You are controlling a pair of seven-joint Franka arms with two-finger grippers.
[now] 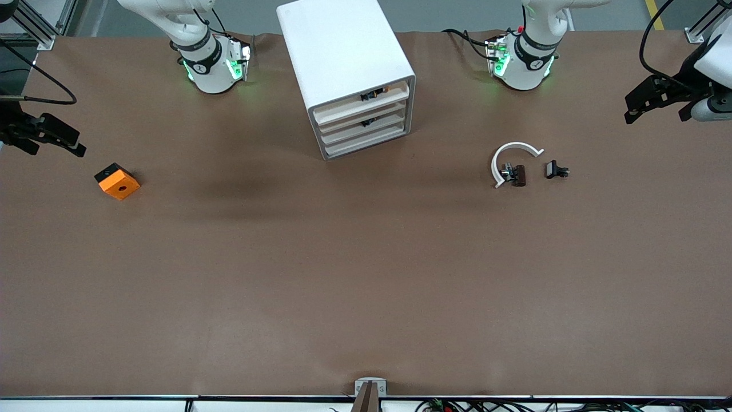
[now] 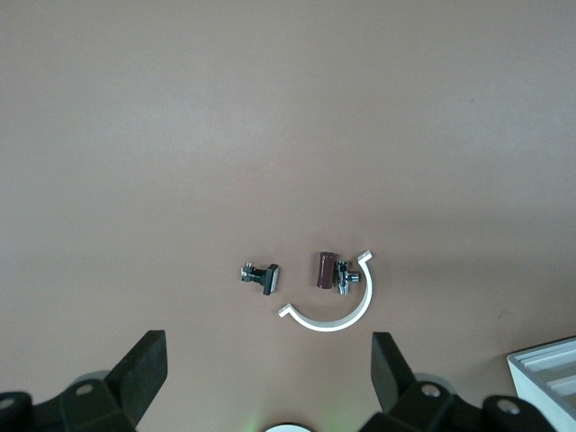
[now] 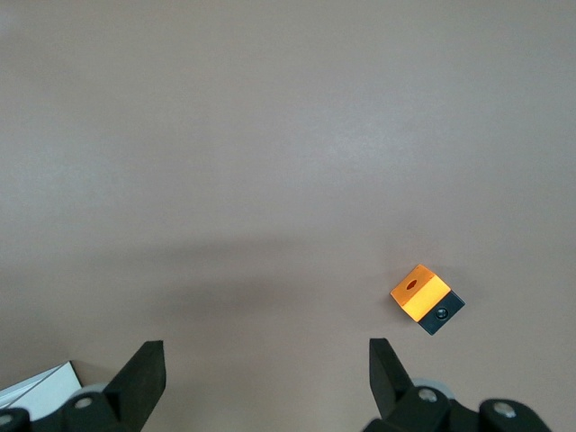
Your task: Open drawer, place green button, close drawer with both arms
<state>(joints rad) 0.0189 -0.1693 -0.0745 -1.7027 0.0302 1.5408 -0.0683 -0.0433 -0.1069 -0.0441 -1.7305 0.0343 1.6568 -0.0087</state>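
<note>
the button (image 3: 440, 316) lies on the table, well apart from the cabinet (image 1: 343, 51) toward the right arm's end and nearer to the front camera than it. it is a small dark body touching one side of the orange block (image 1: 119, 183). its cap shows only as a small dot, and i cannot make out a long axis.

on the left arm's end from the cabinet lie a white c-shaped ring (image 1: 510, 150) and two small black clip pieces (image 1: 556, 170), one inside the ring's curve and one just beside it.

the drawer (image 1: 366, 130), second from the top of the cabinet, looks pushed in level with its neighbours, so opening is not yet done.

the right gripper (image 1: 54, 143) hangs over bare table at the right arm's end from the cabinet. the button is near it, toward the front camera, so this arm is much the nearer. its fingers (image 3: 144, 369) are spread wide and hold nothing.

the left gripper (image 1: 655, 109) waits over the left arm's end, also spread wide and empty, with the ring and clips in its wrist view.
</note>
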